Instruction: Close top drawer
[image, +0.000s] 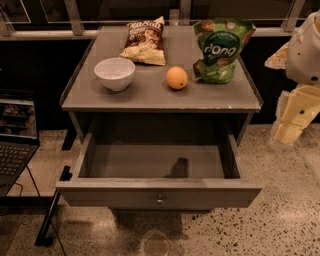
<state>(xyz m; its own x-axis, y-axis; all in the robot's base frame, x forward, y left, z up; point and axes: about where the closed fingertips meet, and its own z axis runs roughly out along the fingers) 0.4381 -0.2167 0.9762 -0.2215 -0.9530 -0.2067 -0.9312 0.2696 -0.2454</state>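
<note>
The top drawer (159, 194) of a grey wooden cabinet (160, 97) stands pulled far out toward me. Its wide front carries a small round metal knob (160, 201) at the centre. The plain grey box interior (150, 161) holds nothing. My arm (305, 50) hangs at the far right edge of the camera view, to the right of the cabinet. My gripper (287, 131) is at its lower, pale yellow end, beside the cabinet's right side well above the height of the drawer opening. It is well clear of the drawer and touches nothing.
On the cabinet top stand a white bowl (115, 73), a brown snack bag (145, 41), an orange (177, 78) and a green snack bag (220, 49). An open laptop (15, 135) sits at the left, with a black stand leg (52, 210) near the drawer's left corner. The floor is speckled stone.
</note>
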